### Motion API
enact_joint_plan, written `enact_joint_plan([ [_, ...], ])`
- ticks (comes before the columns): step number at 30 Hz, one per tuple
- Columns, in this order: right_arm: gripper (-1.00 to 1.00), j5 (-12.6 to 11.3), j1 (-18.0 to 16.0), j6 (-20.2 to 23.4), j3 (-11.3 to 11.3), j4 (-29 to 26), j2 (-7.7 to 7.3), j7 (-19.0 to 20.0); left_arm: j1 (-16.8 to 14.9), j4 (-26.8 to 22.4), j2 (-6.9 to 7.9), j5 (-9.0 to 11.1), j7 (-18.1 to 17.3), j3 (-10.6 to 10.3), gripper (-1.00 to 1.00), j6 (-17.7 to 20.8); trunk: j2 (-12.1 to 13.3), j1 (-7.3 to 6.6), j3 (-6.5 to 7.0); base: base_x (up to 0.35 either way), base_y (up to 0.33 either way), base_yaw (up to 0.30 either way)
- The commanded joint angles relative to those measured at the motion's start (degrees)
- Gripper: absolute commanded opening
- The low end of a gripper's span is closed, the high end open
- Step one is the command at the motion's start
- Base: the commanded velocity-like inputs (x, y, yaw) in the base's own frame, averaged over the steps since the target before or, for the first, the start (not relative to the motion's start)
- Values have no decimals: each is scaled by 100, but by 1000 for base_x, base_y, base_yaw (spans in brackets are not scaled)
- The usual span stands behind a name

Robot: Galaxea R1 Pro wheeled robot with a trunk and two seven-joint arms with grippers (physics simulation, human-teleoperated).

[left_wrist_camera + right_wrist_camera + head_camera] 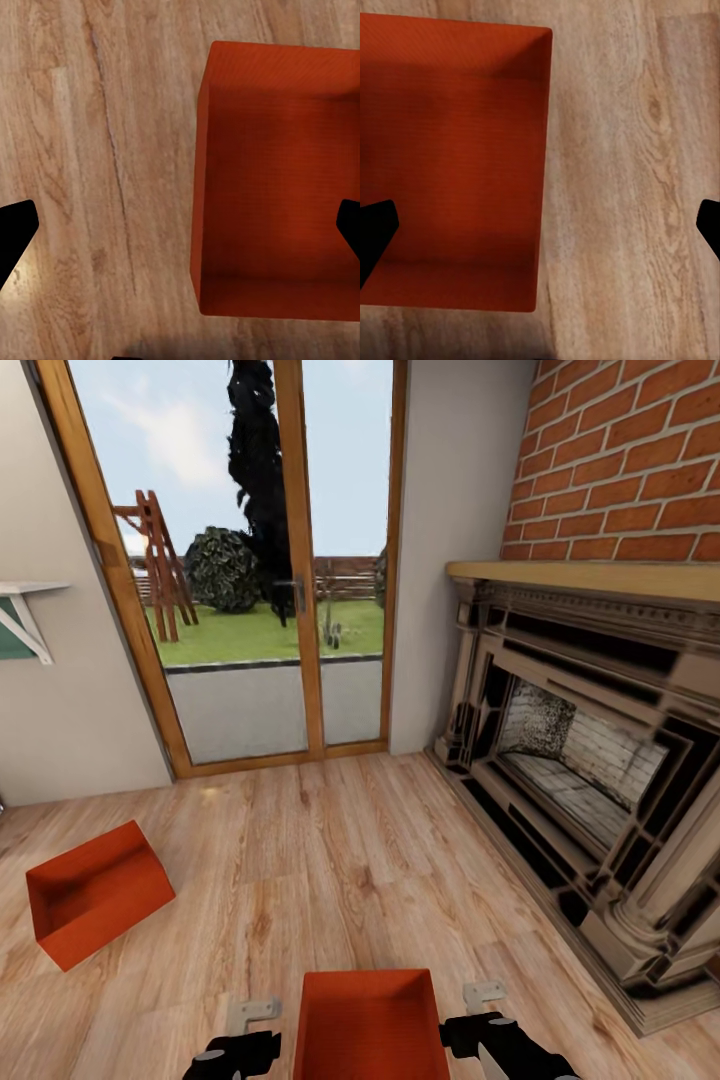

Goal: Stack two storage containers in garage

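Near container [370, 1025] at bottom centre, on wood-plank floor [330, 860] | second container [95, 890] lower left, well apart (tilted, open side showing) | left gripper [235, 1050] jaws wide, straddling near container's left wall | right gripper [490, 1030] jaws wide over its right wall | fireplace [590, 760] at right, glass doors [270, 570] upper centre

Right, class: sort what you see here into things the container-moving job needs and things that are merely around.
Belongs to the job:
near container, between the left gripper and right gripper
far container, tilted on the wood floor

Just around:
fireplace
glass doors
wall shelf
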Motion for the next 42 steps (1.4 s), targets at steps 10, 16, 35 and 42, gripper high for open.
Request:
enact_joint_plan([
  [10, 100, 14, -1, 42, 44, -13, -2, -18, -1, -26, -5, -1, 6, 10, 100, 32, -5, 0, -6, 0, 0, 0],
  [16, 100, 14, -1, 42, 44, -13, -2, -17, -1, -27, -5, -1, 6, 10, 100, 32, -5, 0, -7, 0, 0, 0],
  [35, 100, 14, -1, 42, 44, -13, -2, -17, -1, -27, -5, -2, 6, 10, 100, 32, -45, 22, -165, 0, 0, 0],
  [42, 100, 14, -1, 42, 44, -13, -2, -18, -1, -27, -5, 2, 6, 10, 100, 32, -325, 176, -306, 0, 0, 0],
])
